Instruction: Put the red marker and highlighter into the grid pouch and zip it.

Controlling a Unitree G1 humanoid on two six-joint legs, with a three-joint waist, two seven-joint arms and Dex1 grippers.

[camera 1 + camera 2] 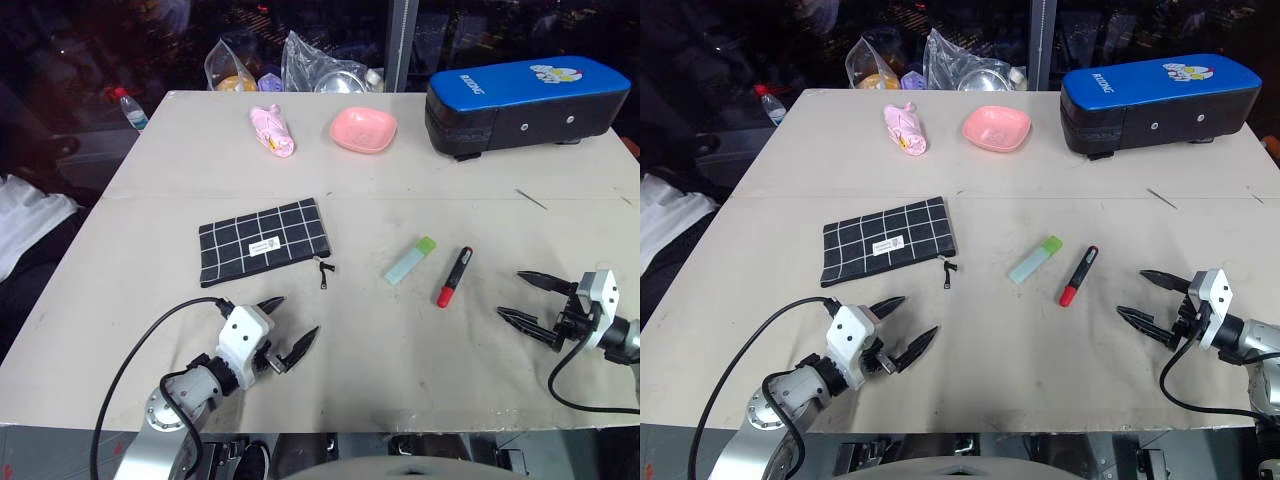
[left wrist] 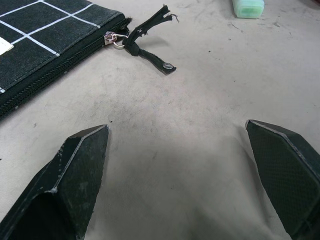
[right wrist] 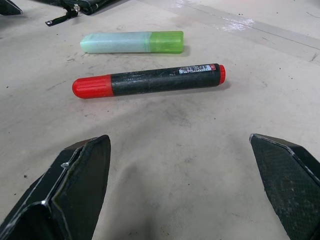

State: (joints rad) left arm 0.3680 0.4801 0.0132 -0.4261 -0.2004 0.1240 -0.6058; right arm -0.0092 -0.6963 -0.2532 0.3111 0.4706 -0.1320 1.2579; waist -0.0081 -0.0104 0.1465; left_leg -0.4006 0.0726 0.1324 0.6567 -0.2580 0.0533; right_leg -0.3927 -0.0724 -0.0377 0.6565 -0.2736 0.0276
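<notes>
Overhead, we see the grid pouch (image 1: 264,241) lying flat left of centre on the surface (image 1: 400,380), its zipper pull (image 1: 323,271) trailing off the near right corner. Right of it lie the highlighter (image 1: 410,260) and the red marker (image 1: 454,276), side by side and just apart. Our left tool (image 1: 287,325) hovers near the pouch with jaws spread wide and empty; our right tool (image 1: 528,297) sits right of the marker, likewise spread and empty.

From the left wrist, we see the pouch's zipper end and pull beyond the parted fingers (image 2: 75,175).

From the right wrist, marker and highlighter lie parallel ahead.
</notes>
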